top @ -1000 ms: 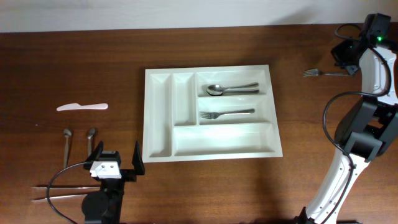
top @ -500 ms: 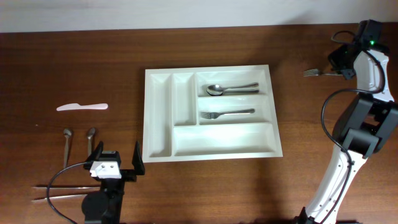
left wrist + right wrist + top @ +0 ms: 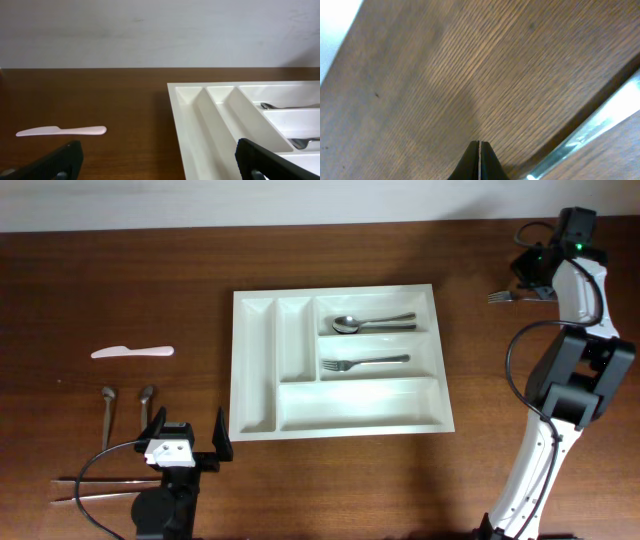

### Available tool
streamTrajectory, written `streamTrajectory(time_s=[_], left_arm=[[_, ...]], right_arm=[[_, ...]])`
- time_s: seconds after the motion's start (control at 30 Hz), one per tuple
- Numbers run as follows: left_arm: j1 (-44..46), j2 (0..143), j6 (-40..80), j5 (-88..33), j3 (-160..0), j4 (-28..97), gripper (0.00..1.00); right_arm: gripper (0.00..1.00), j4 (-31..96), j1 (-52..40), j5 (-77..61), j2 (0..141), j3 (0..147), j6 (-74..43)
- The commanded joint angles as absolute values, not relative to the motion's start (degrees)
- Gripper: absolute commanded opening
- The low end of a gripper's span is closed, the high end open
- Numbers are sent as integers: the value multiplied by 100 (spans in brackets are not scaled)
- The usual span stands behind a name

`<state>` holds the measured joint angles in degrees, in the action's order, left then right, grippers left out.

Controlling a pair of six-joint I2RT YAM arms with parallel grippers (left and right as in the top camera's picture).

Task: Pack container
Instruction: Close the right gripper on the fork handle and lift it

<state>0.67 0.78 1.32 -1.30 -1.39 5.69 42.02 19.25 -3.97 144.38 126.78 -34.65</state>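
Observation:
The white container [image 3: 360, 403] lies mid-table with five compartments. Its top wide compartment holds spoons [image 3: 371, 323] and its middle one holds a fork [image 3: 365, 362]. The other compartments are bare. The container's left part also shows in the left wrist view [image 3: 200, 117]. My left gripper [image 3: 185, 442] is open and empty near the front edge, left of the container. My right gripper [image 3: 533, 272] is at the far right, beside a loose fork [image 3: 508, 297]. In the right wrist view its fingers [image 3: 479, 151] are shut on nothing, with the fork's shiny handle [image 3: 592, 132] just to their right.
A white plastic knife [image 3: 132, 352] lies at the left, also seen in the left wrist view [image 3: 62, 131]. Two spoons [image 3: 107, 408] [image 3: 147, 402] lie below it. Two thin metal pieces [image 3: 95, 486] lie at the front left by the left arm's base.
The right arm's wrist has swung left along the back edge, closer to the loose fork. The left arm and the cutlery have not moved.

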Motion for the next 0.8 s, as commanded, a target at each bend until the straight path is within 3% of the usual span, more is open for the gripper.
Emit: streamTrajectory(time_s=[0.0, 0.5, 0.77], left_arm=[[36, 34, 185, -113, -97, 552, 99], [36, 34, 183, -113, -97, 552, 99], [36, 34, 185, -113, -97, 552, 99]], right_arm=[[4, 4292, 1846, -384, 14698, 12663, -3430], [5, 5039, 1887, 436, 14783, 12663, -3479], [5, 5966, 1970, 950, 14783, 12663, -4250]])
